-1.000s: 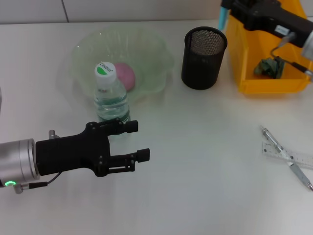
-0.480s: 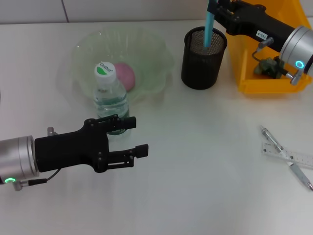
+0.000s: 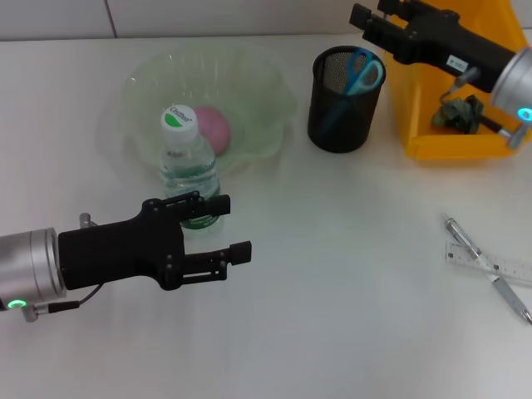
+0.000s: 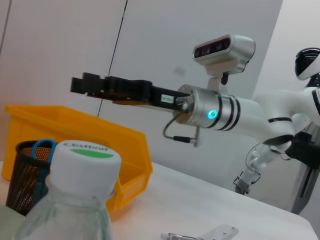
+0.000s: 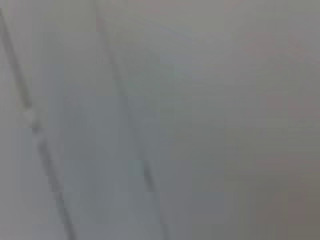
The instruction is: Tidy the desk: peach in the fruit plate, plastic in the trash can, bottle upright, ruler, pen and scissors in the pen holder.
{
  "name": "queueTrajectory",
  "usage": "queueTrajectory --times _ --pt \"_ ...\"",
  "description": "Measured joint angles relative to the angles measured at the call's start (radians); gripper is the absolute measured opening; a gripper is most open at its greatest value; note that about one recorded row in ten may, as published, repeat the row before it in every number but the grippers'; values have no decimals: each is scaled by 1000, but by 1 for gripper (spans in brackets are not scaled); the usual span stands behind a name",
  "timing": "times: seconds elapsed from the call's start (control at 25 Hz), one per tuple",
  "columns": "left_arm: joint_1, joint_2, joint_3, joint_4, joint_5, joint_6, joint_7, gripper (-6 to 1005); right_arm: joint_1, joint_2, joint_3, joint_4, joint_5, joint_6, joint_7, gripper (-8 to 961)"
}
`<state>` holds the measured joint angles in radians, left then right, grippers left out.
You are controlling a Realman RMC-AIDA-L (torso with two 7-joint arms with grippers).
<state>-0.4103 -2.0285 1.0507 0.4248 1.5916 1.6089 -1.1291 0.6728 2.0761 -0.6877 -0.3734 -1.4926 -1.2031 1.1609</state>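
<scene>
- Above the black mesh pen holder (image 3: 347,98), the right gripper (image 3: 368,18) hangs with its fingers spread and nothing between them.
- Blue-handled scissors (image 3: 361,71) stand inside the pen holder, handles up, leaning against its rim.
- Just beside the pen holder sits the yellow trash can (image 3: 449,137) with dark crumpled plastic (image 3: 459,112) lying in it.
- Near the table's front left, the left gripper (image 3: 229,227) hovers just in front of the bottle (image 3: 188,162), its fingers apart and gripping nothing.
- The bottle stands upright with its white cap on, touching the front edge of the clear fruit plate (image 3: 249,83).
- A pink peach (image 3: 213,125) rests in the fruit plate, behind the bottle.
- Well apart on the right, the pen (image 3: 485,266) lies crossed over the clear ruler (image 3: 499,266) on the white table (image 3: 349,274).
</scene>
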Motion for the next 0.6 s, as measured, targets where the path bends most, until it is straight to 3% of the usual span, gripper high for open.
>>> queueTrajectory --times 0.08,0.12,0.16,0.28,0.32,0.36,0.52,0.56,0.6 --pt "0 -1 0 0 2 2 0 798 -37 -8 -51 -127 -80 -60 126 614" --pt "0 -1 0 0 2 2 0 798 -78 -15 -97 -294 -198 -134 284 614" --pt "0 -1 0 0 2 2 0 798 -78 -15 -97 -294 -198 -134 284 614" --pt "3 -2 0 0 3 4 0 798 -114 -19 -114 -538 -412 -276 458 613" --pt "4 -2 0 0 3 4 1 798 -118 -17 -112 -684 -567 -388 532 613" --pt "4 -2 0 0 3 4 1 798 -118 -17 -112 -684 -567 -388 532 613" --pt "2 -5 1 -2 4 6 1 798 -94 0 -151 -964 -943 -645 660 612" --pt "2 -7 2 -2 4 6 0 798 -94 0 -151 -964 -943 -645 660 612" --pt "3 -10 2 -2 4 6 0 798 -95 7 -199 -1050 -1047 -705 699 612"
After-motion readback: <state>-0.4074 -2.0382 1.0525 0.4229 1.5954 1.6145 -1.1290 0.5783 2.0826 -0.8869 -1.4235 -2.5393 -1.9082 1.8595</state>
